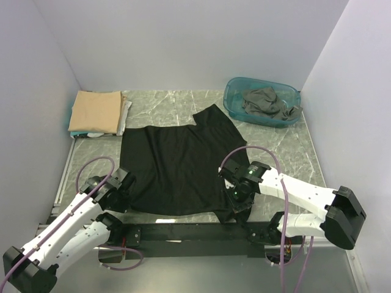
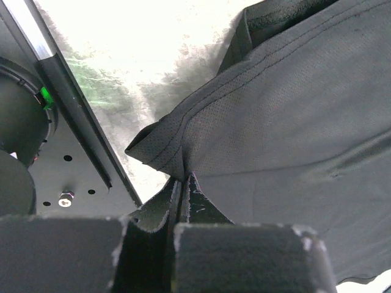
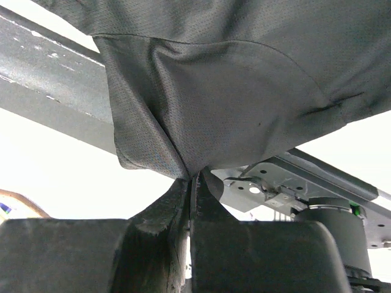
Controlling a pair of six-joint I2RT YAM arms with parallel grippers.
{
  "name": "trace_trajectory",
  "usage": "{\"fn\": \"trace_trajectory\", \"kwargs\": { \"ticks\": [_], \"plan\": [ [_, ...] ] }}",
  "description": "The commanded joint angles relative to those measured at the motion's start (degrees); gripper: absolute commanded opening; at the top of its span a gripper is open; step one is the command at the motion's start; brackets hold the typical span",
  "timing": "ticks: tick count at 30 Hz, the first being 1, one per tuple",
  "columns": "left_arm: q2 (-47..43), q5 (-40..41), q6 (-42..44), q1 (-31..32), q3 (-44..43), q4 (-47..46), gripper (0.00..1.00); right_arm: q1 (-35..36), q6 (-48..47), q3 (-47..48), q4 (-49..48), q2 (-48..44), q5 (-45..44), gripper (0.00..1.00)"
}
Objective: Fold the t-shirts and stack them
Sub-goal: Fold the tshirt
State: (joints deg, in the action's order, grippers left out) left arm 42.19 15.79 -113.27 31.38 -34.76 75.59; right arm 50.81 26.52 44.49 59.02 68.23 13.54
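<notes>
- Two-handed, gripping the black t-shirt, which is lying spread flat at the centre of the worktop.
- Pinching its near edge at 7 o'clock with the left jaws, closed tight on a small fold of stitched hem.
- Clamping the 5 o'clock corner with the right jaws, likewise closed on cloth, with the fabric bunching into creases just above them.
- Judging the shirt as light, thin and limp: likely sagging between the two grips, wrinkling easily and slipping little against the padded jaws.
- Taking hold best at hems and corners, well apart, and keeping the span taut for a clean fold.
- Reaching low with the left arm, sharply bent with its elbow out at 8 o'clock, wrist close to the worktop.
- Bending the right arm with its elbow out at 4 o'clock and its forearm pointing back toward the shirt.
- Leaving the tan t-shirt folded at 10 o'clock, and the dark grey t-shirt crumpled in the teal tub at 1 o'clock.
</notes>
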Motion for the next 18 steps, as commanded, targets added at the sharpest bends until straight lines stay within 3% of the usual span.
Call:
{"fn": "trace_trajectory", "kwargs": {
  "ticks": [1, 6, 18],
  "plan": [
    [-0.01, 0.82, -2.92, 0.26, -2.15, 2.89, 0.01, -1.93, -3.31, 2.88, 0.92, 0.33, 1.05, 0.00],
    [2.26, 5.37, -3.71, 0.26, -4.96, 2.54, 0.01, -8.60, -5.34, 6.47, 0.83, 0.15, -2.81, 0.00],
    [9.39, 11.80, 0.07, 0.18, -10.33, -7.03, 0.01, -13.54, -10.35, 16.59, 0.04, 5.42, -10.28, 0.00]
  ]
}}
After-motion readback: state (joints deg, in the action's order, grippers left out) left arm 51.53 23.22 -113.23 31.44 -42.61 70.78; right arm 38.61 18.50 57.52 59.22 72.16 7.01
